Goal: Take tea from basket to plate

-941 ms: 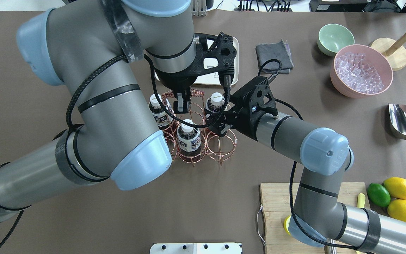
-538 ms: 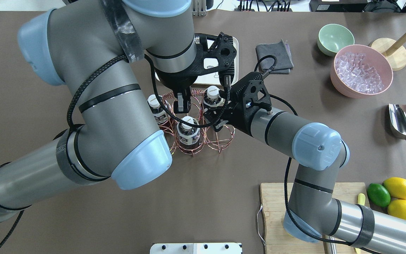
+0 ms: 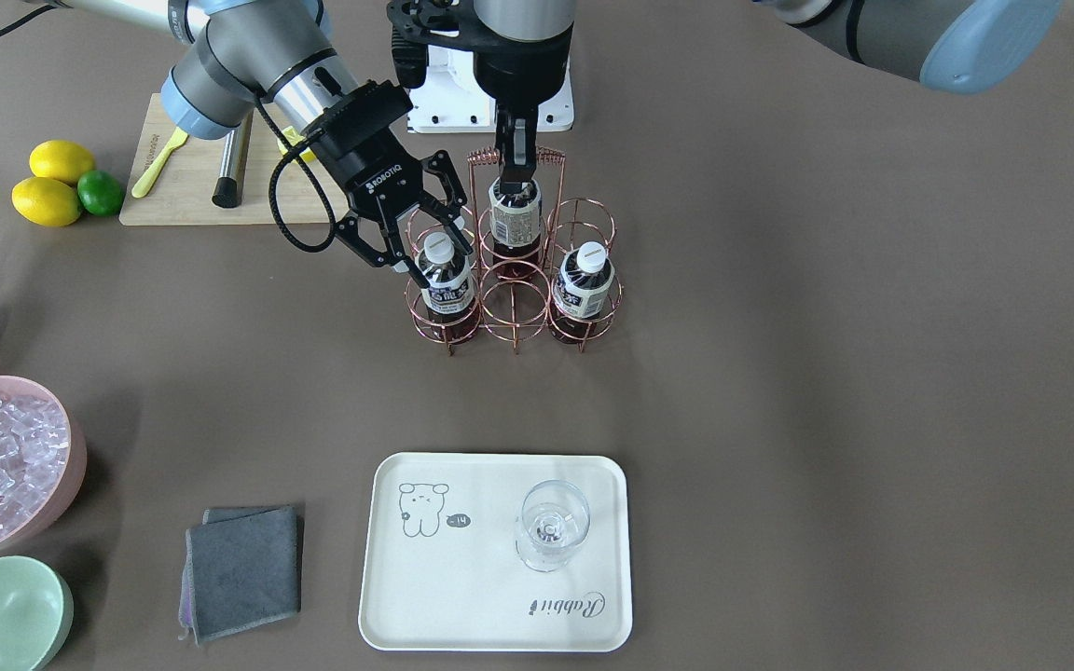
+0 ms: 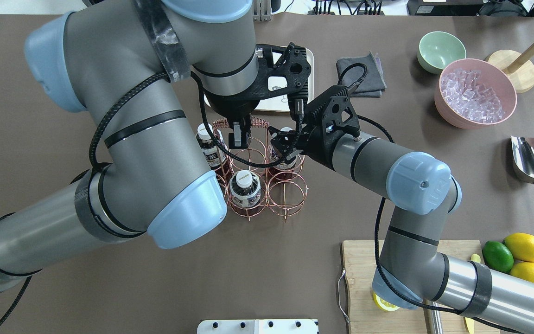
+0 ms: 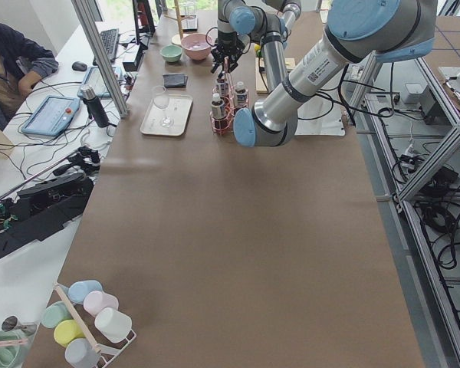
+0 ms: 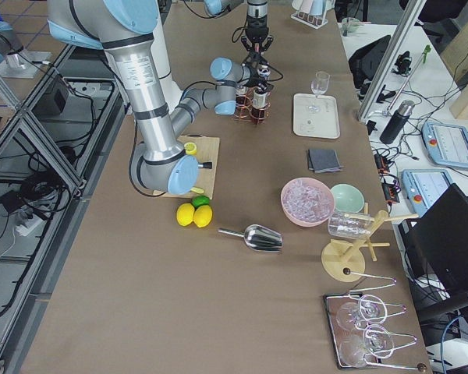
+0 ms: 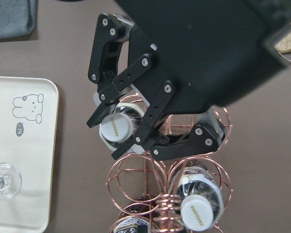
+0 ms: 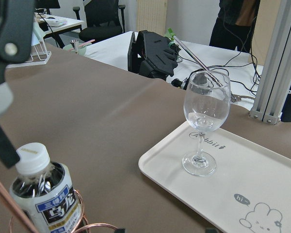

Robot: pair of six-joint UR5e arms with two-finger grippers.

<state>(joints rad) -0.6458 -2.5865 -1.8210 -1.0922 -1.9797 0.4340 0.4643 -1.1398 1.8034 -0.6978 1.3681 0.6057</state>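
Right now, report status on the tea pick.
Right gripper open, jaws astride the dark-labelled tea bottle in the copper-pink wire basket. Left gripper shut on its coiled handle. Wine glass stands on cream tray.

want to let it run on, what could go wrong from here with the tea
The right pincer stands open astride the tea near its cap; a high grip may slip. The bottle sits deep in the basket ring, so a slanted lift could drag it and the two other bottles. A wine glass stands on the tray; the set-down could knock it.
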